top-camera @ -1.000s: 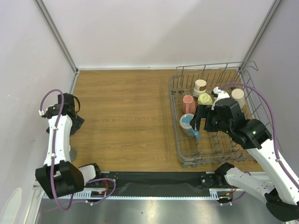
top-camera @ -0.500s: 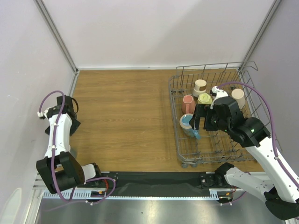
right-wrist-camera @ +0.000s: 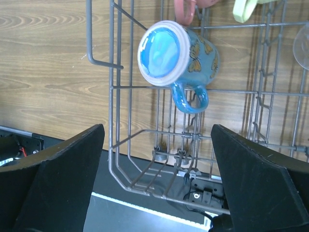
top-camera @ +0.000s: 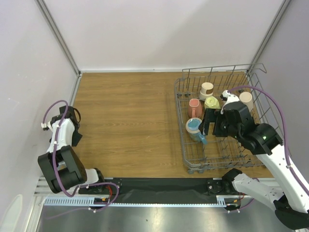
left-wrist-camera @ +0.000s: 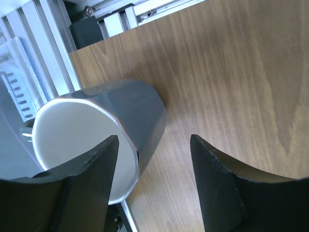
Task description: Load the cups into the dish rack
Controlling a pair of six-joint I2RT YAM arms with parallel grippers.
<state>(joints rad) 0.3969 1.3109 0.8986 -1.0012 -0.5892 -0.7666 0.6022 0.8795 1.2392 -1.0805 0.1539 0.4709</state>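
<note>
We see a blue mug [right-wrist-camera: 193, 53] with orange butterflies on its side and a white ring around its lighter blue round end. The dish rack [top-camera: 215, 76] is grey wire. Inside it we also make out a pink mug [top-camera: 194, 108], a yellow-green mug [top-camera: 211, 102] and two beige cups [top-camera: 246, 99]. The grey cup [left-wrist-camera: 140, 104] is dark outside, white inside. The table [left-wrist-camera: 231, 72] shows brown wood grain

The table [left-wrist-camera: 231, 72] is smooth wood grain with a soft sheen. At nine o'clock from my left gripper [left-wrist-camera: 153, 142], the grey cup [left-wrist-camera: 140, 111] looks glossy outside and smooth white inside. The dish rack [right-wrist-camera: 112, 87] is thin grey metal wire, and the blue mug [right-wrist-camera: 195, 53] is glossy and glazed. My right gripper [right-wrist-camera: 157, 130], like the left, has matt black plastic fingers.
</note>
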